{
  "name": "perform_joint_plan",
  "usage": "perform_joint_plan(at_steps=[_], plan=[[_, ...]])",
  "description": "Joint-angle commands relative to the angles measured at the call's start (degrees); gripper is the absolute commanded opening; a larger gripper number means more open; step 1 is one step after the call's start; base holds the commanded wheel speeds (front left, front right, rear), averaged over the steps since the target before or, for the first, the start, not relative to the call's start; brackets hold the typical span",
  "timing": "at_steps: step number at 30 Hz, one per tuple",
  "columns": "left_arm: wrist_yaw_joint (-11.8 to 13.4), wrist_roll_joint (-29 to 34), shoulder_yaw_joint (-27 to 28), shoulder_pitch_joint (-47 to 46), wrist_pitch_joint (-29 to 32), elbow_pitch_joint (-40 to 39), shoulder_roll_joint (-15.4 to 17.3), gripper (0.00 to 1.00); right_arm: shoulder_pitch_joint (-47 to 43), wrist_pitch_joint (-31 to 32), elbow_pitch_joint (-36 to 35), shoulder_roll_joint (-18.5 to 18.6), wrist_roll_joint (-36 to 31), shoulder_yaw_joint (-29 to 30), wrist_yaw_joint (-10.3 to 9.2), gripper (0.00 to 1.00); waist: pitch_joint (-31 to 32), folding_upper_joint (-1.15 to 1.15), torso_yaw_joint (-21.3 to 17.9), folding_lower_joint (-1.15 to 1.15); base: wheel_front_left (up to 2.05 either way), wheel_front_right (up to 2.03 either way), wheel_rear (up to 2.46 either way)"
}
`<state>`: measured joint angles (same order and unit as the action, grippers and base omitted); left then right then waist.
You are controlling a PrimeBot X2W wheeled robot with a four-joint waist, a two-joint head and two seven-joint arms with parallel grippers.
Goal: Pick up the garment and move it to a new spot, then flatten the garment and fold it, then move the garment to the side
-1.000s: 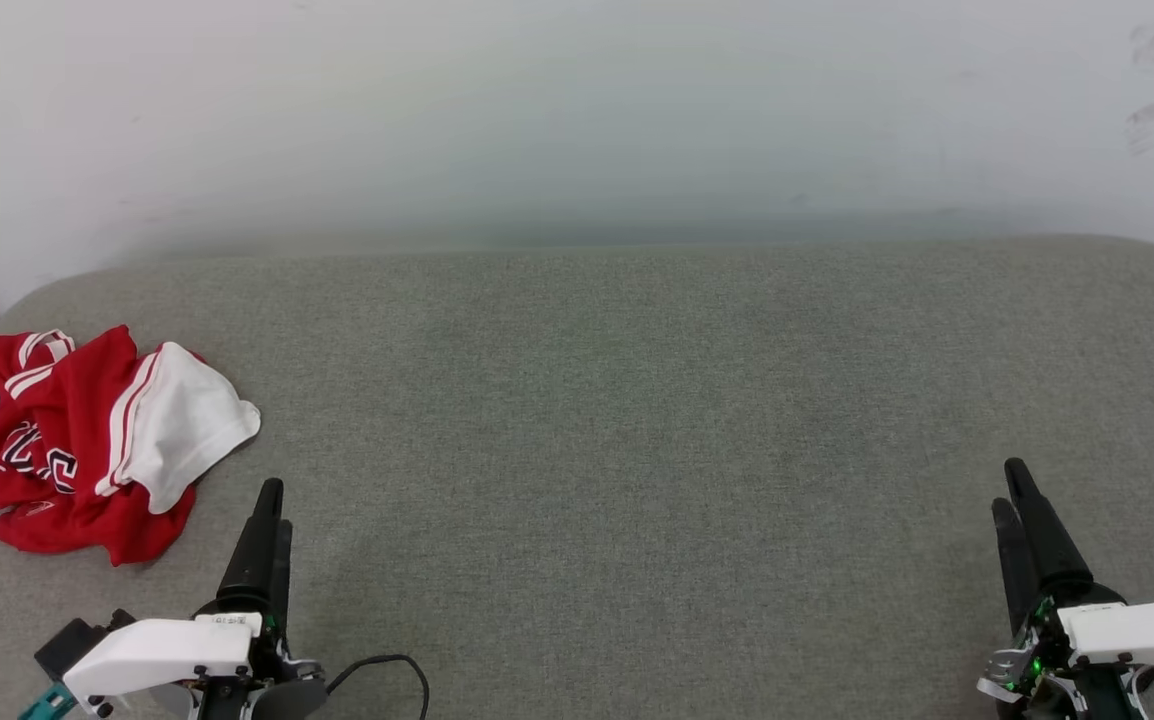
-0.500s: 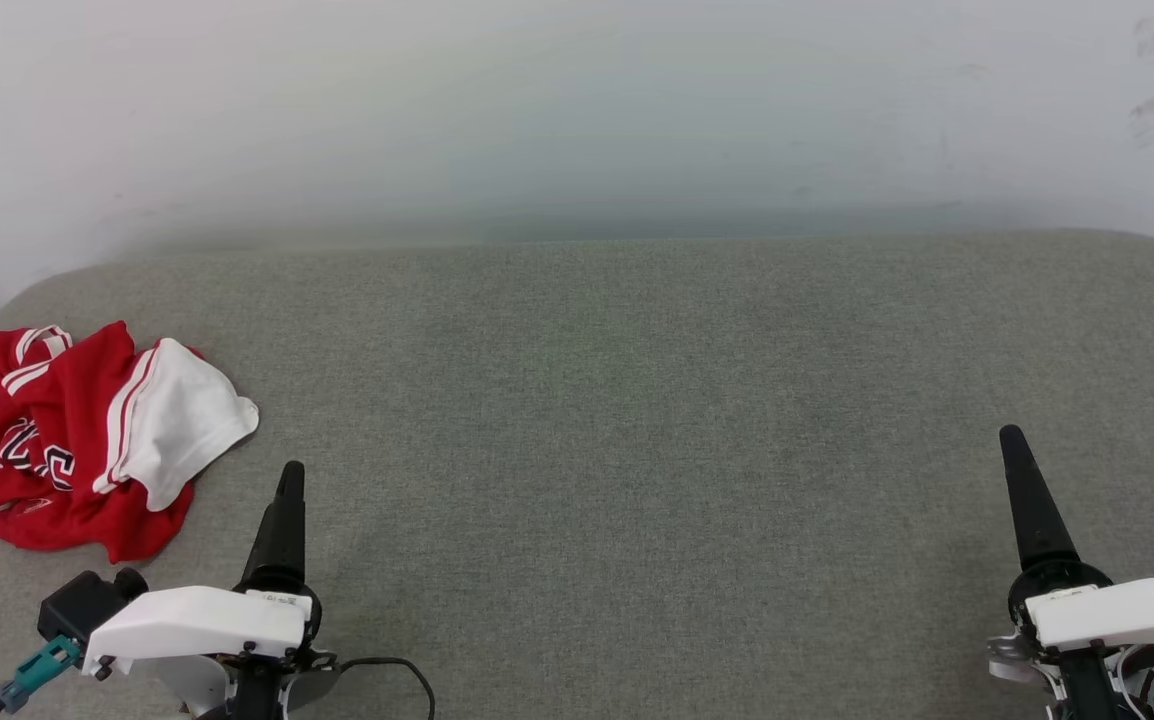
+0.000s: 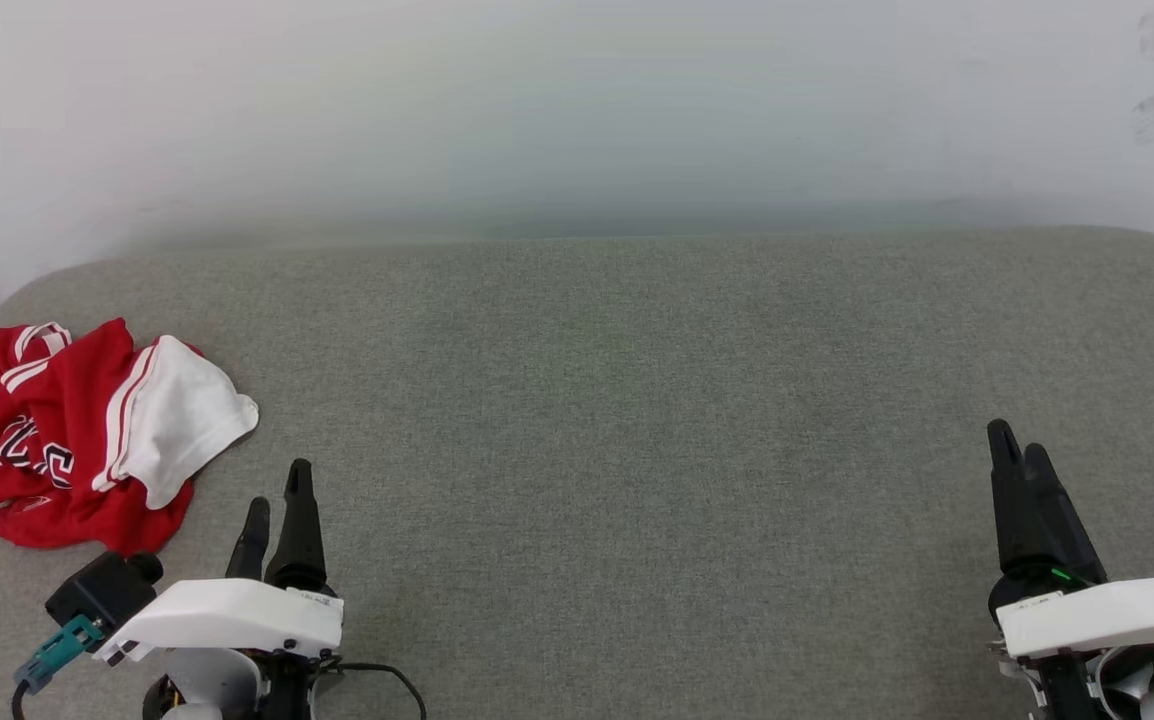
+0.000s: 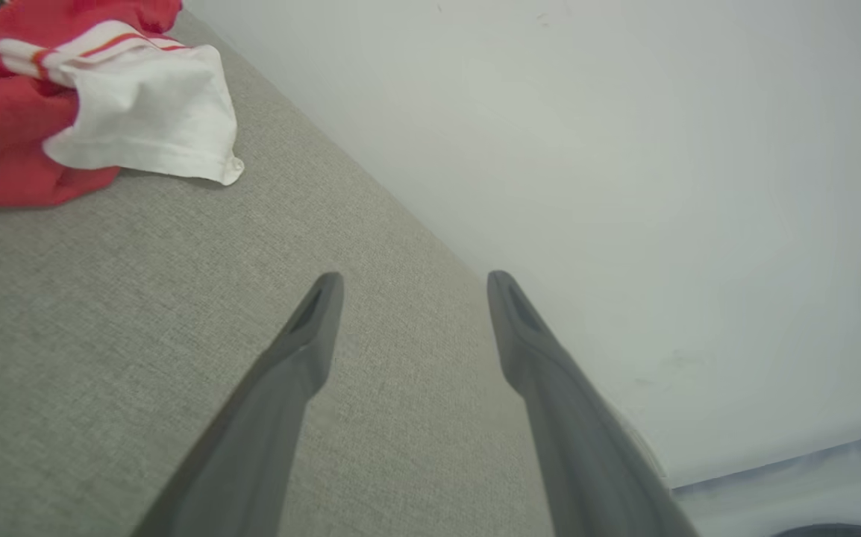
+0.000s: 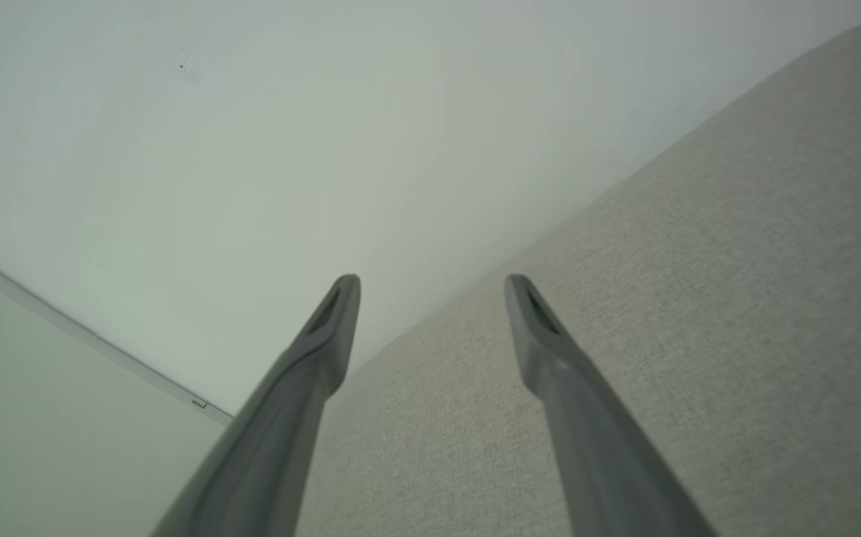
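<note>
The garment, a red jersey with white sleeves and striped trim, lies crumpled at the far left of the grey padded surface; its white sleeve also shows at the top left of the left wrist view. My left gripper stands open just right of and nearer than the garment, apart from it, with nothing between its fingers. My right gripper is open and empty at the lower right, over bare surface.
A pale wall rises behind the surface's far edge. The surface has rounded corners at the far left and far right. A black cable loops beside the left wrist.
Both wrists have rolled, so two fingers of each gripper now show apart in the head view. The left gripper has shifted slightly right. The garment has not moved.
</note>
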<state>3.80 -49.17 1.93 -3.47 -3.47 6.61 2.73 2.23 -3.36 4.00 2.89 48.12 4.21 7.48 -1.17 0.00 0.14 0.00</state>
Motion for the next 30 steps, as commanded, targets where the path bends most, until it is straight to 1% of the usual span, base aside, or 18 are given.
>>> perform_joint_plan(at_steps=[1,16,22,30], plan=[[0.38,1.69,-0.26,-0.29,-0.53,-1.15,0.38,1.00,0.36,-0.54,-1.23,0.02,-1.83,-0.13,0.01,1.00,0.01,0.00,0.02,0.00,0.00,0.00,0.00],[5.22,14.47,-4.30,0.20,-3.22,-2.20,2.62,1.00,-0.45,-3.28,-3.42,0.01,-15.70,-1.42,0.02,1.00,-0.19,0.00,0.29,0.00,0.00,0.00,0.00],[7.18,18.23,-5.78,-0.01,-4.19,-2.70,3.47,1.00,-0.46,-4.26,-4.51,0.01,-20.71,-2.02,0.02,1.00,-0.51,0.00,0.35,0.00,0.00,0.00,0.00],[9.01,22.97,-8.10,0.11,-5.47,-3.18,4.56,1.00,-0.95,-5.48,-5.85,0.00,-26.40,-2.40,0.01,1.00,-0.72,0.00,0.37,0.00,0.00,0.00,0.00]])
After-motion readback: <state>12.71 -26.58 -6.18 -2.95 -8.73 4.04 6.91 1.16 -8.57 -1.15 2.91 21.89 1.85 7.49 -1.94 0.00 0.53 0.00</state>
